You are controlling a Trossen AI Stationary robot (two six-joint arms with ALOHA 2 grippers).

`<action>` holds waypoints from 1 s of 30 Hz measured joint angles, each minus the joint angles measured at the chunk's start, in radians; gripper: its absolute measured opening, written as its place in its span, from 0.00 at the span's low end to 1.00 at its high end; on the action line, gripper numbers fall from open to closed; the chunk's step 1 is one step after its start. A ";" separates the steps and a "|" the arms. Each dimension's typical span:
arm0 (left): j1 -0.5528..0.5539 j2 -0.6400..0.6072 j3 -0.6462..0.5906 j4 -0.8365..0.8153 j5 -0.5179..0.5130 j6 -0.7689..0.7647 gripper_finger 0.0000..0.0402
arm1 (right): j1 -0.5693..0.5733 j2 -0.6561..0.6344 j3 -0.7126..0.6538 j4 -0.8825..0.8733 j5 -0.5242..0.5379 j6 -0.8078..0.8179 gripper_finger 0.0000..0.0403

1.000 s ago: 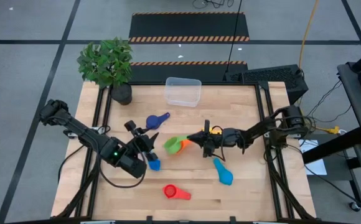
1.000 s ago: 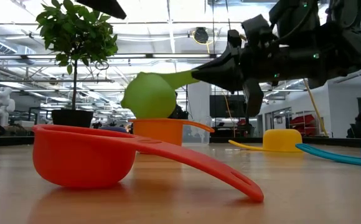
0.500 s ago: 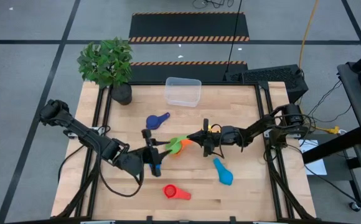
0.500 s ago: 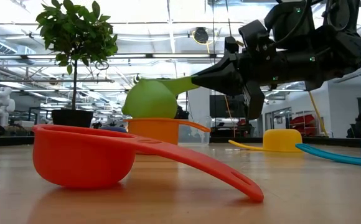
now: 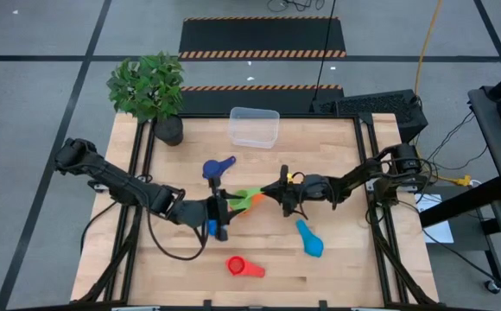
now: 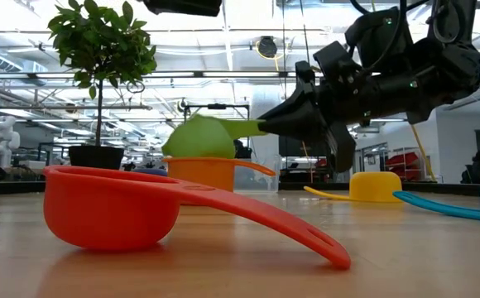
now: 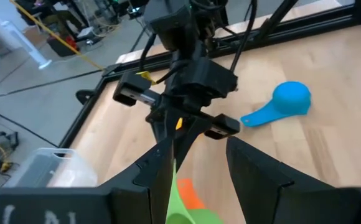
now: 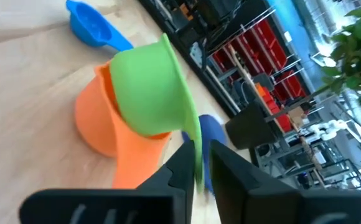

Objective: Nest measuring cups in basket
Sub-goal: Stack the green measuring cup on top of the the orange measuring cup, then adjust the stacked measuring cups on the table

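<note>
The green measuring cup [image 6: 200,137] sits tilted in the orange measuring cup [image 6: 215,172], its bowl partly hidden there. Its handle runs back between the fingers of the right gripper [image 8: 197,160], which pinch it at the tip. The left gripper [image 5: 222,213] reaches in from the opposite side, fingers spread above the cup, seemingly without touching it. The basket [image 5: 254,126] stands well beyond both.

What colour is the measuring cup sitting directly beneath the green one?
Orange cup, clearest in the right wrist view, under the green cup.
</note>
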 joint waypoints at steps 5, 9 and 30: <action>-0.001 0.000 0.000 0.001 0.010 0.000 0.38 | -0.003 0.000 0.000 -0.021 0.000 0.030 0.15; -0.001 0.000 0.000 0.001 0.010 0.001 0.38 | -0.014 0.000 0.000 -0.020 0.000 0.062 0.19; -0.001 0.000 0.000 0.000 0.010 0.004 0.38 | -0.042 0.000 -0.001 -0.116 0.053 0.106 0.31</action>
